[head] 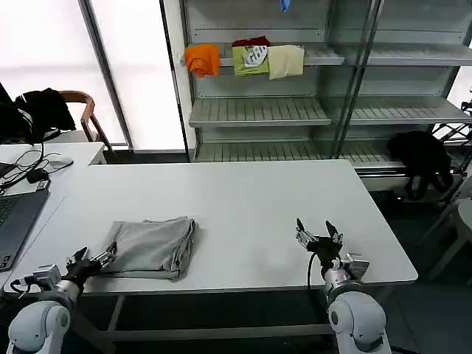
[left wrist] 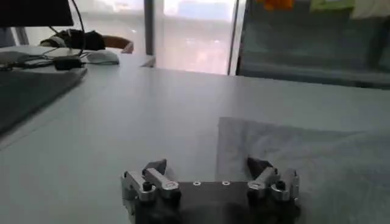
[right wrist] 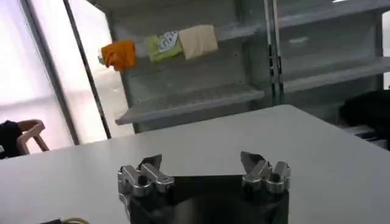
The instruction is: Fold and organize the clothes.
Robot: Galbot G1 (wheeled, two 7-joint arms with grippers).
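A light grey shirt (head: 153, 245) lies folded into a neat rectangle on the white table (head: 243, 199), near the front left edge. My left gripper (head: 94, 259) hovers open just off the shirt's front left corner, and the left wrist view shows the shirt (left wrist: 304, 161) spread ahead of one side of the gripper (left wrist: 207, 165), nothing between the fingers. My right gripper (head: 317, 232) stands open above bare table near the front right edge, well apart from the shirt. In the right wrist view that gripper (right wrist: 200, 161) holds nothing.
A laptop (head: 13, 215) and cables (head: 29, 166) sit on the adjoining desk at left. Behind the table a metal shelf rack (head: 258, 110) carries orange (head: 203, 59), green (head: 251, 59) and cream (head: 285, 61) folded garments. Black garments hang on a chair (head: 46, 110) and at the right (head: 420, 158).
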